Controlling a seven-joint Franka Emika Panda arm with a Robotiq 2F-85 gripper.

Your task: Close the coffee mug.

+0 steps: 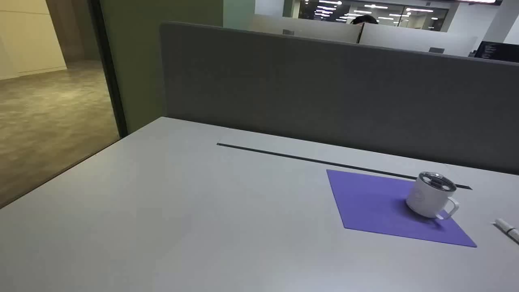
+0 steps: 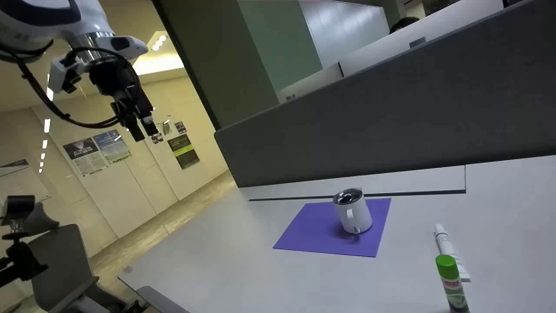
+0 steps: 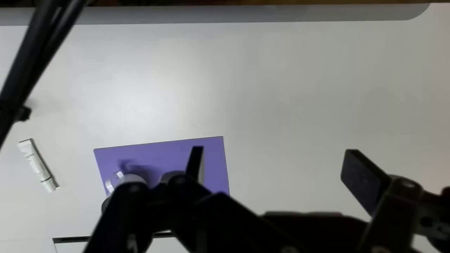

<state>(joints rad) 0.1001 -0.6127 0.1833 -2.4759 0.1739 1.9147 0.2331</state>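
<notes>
The white coffee mug (image 1: 425, 199) stands upright on the purple mat (image 1: 373, 202), with a clear dark lid (image 1: 438, 181) on top. In an exterior view the mug (image 2: 358, 217), its lid (image 2: 348, 196) and its handle show on the mat (image 2: 315, 226). Whether the lid's opening is covered is too small to tell. In the wrist view the mug (image 3: 130, 178) is partly hidden behind my gripper's left finger. My gripper (image 3: 274, 165) is open and empty, high above the table, apart from the mug. It also shows in an exterior view (image 2: 146, 134).
A white tube (image 3: 37, 165) lies on the table beside the mat. A green-capped bottle (image 2: 451, 282) stands near the tube (image 2: 449, 250). A dark grey partition (image 2: 391, 121) rises along the table's back edge. A chair (image 2: 63, 261) stands beyond the table's edge.
</notes>
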